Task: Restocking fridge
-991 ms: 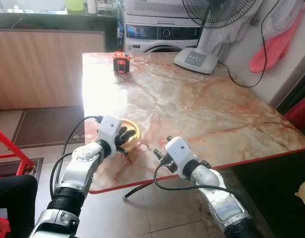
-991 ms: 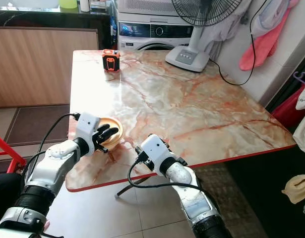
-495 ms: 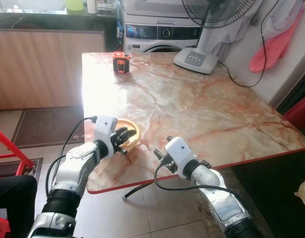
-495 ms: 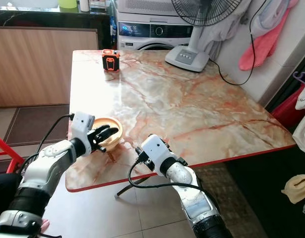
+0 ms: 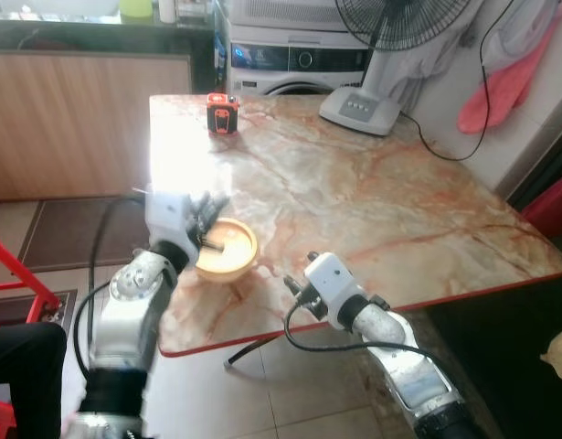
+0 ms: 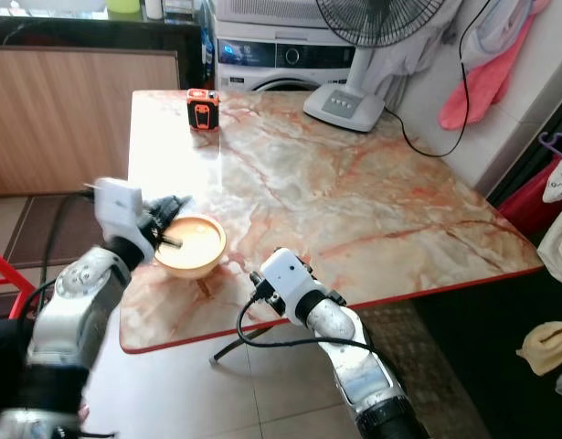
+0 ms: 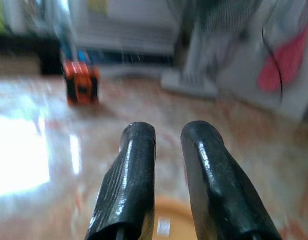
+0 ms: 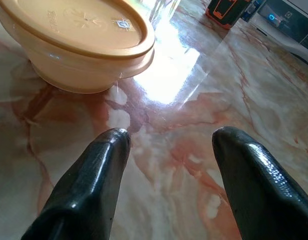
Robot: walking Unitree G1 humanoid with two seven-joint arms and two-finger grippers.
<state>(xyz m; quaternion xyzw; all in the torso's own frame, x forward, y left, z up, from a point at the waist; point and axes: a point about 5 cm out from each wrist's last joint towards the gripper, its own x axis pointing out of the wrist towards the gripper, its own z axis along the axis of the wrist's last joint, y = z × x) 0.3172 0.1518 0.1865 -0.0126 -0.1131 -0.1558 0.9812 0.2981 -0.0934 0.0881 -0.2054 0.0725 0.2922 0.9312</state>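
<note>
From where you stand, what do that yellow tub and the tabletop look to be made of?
The yellow lidded tub looks like plastic: smooth, matte, slightly see-through walls, with a moulded pattern on its lid. The tabletop looks like polished marble or a marble-look laminate: cream with reddish veins, glossy enough to throw a bright glare. I cannot tell which.

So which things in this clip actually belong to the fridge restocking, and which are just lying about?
Job in hand:
- lidded yellow container, near the table's front-left corner
- left claw, raised just over the container's left rim, fingers nearly together
- right claw, open, low over the marble table, aimed at the container

Lying about:
- orange and black device
- standing fan
- washing machine
- pink cloth
</note>
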